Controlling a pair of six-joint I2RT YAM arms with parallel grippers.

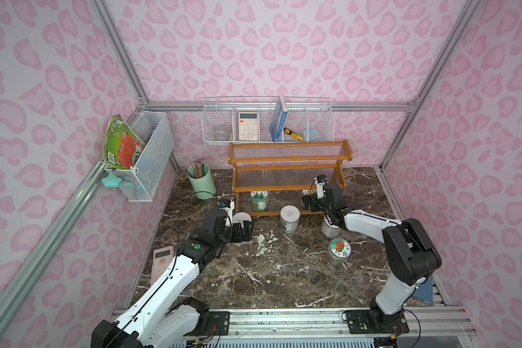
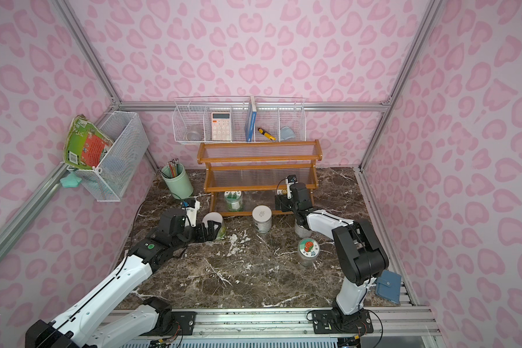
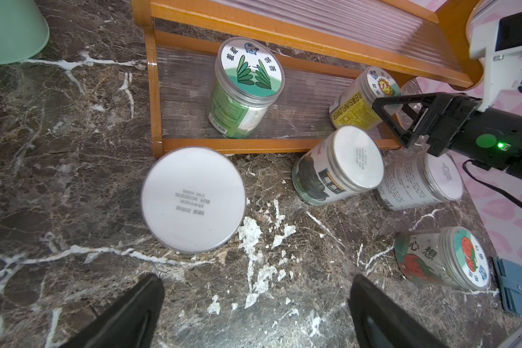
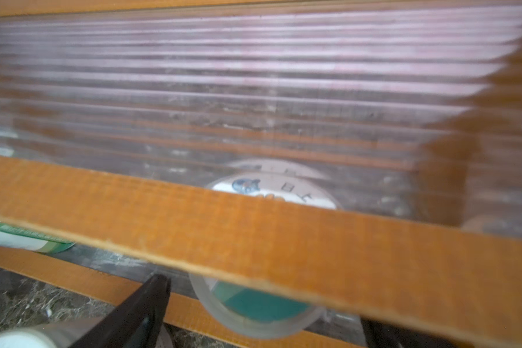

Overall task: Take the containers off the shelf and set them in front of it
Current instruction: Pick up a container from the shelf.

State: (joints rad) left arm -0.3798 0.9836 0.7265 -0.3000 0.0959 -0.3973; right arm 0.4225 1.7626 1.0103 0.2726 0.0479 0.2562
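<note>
The shelf (image 1: 290,158) stands at the back of the marble table. On its bottom tier stand a leaf-lid container (image 1: 259,200) and a sunflower-lid container (image 3: 362,102). My right gripper (image 1: 309,203) is open at that tier's front rail (image 4: 253,235), its fingers on either side of the sunflower-lid container (image 4: 262,313), not closed on it. In front of the shelf stand two plain-lid containers (image 1: 290,218) (image 3: 425,183), a strawberry-lid one (image 1: 338,250) and a third plain-lid one (image 3: 193,199). My left gripper (image 3: 256,301) is open just short of that last one, holding nothing.
A mint-green pencil cup (image 1: 201,183) stands left of the shelf. A pink calculator (image 1: 162,262) lies at the table's left edge and a blue wallet (image 2: 387,286) at its right front corner. White wire baskets (image 1: 267,120) hang on the back and left walls.
</note>
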